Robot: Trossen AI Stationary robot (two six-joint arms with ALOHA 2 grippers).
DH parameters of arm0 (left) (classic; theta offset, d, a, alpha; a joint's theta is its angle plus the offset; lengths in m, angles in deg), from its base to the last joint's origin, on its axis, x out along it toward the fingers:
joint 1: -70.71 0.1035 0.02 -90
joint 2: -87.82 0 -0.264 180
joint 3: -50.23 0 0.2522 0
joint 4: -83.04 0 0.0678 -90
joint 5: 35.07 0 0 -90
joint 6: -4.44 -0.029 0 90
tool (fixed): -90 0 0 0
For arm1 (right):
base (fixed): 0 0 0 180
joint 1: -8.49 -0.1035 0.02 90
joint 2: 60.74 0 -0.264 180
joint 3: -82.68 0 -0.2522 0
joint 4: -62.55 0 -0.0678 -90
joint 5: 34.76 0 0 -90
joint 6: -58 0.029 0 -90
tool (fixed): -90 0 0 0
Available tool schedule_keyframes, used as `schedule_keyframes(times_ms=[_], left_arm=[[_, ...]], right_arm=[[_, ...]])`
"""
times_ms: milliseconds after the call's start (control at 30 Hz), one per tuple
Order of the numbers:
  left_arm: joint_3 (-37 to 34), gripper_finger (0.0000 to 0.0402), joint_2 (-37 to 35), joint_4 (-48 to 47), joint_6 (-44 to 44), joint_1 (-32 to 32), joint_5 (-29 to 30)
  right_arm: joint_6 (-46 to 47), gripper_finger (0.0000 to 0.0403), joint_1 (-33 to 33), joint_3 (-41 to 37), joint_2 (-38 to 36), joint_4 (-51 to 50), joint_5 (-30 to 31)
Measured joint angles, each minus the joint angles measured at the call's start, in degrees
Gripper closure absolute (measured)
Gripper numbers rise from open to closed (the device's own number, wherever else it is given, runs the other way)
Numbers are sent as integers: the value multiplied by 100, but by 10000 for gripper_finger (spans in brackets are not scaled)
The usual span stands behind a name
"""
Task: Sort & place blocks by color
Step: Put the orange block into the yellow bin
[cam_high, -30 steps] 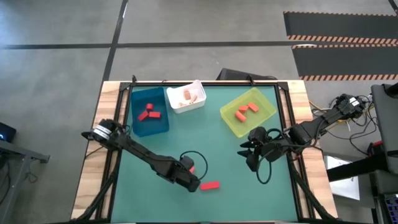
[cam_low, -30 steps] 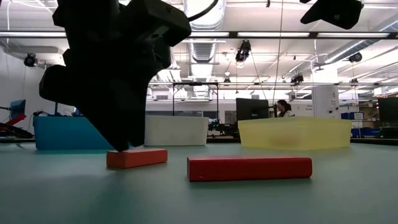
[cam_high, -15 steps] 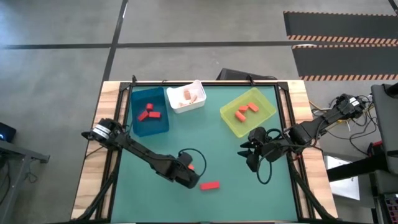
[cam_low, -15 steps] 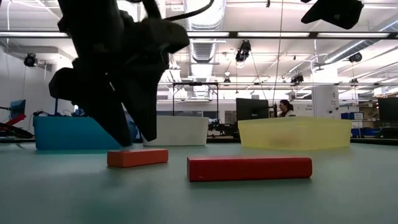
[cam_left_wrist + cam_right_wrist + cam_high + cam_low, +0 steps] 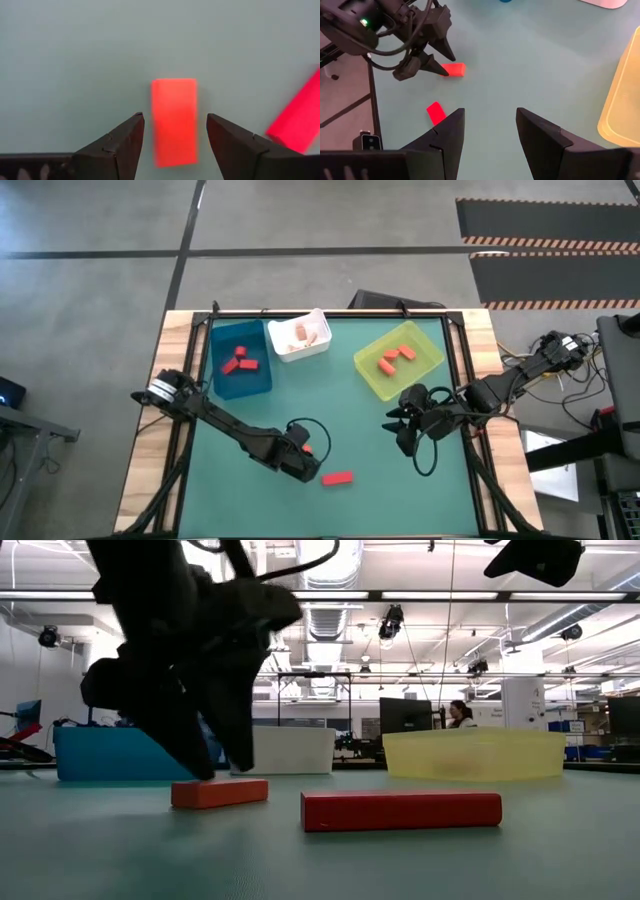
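The left gripper [image 5: 172,131] is held low over the orange block [image 5: 174,120] on the counter [image 5: 360,420], jaws wide astride it, ready to close. The right gripper [image 5: 487,132] waits, jaws wide, near the yellow bin [image 5: 425,365].

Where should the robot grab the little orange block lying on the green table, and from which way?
Probably across its two long sides, near the middle, coming straight down from above. The orange block lies flat on the table as a short bar, nothing touching it; the red block lies apart. The left gripper is already open, one finger on each long side. The right gripper waits by the yellow-green bin.
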Motion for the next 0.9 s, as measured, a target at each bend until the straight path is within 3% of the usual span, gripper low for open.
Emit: schedule_keyframes(times_ms=[633, 900], left_arm=[[51, 203, 328, 18, -248, -9, 125], [64, 287, 450, -36, -227, -7, 142]], right_arm=[[-5, 234, 0, 0, 0, -17, 1], [-7, 234, 0, 0, 0, -17, 1]])
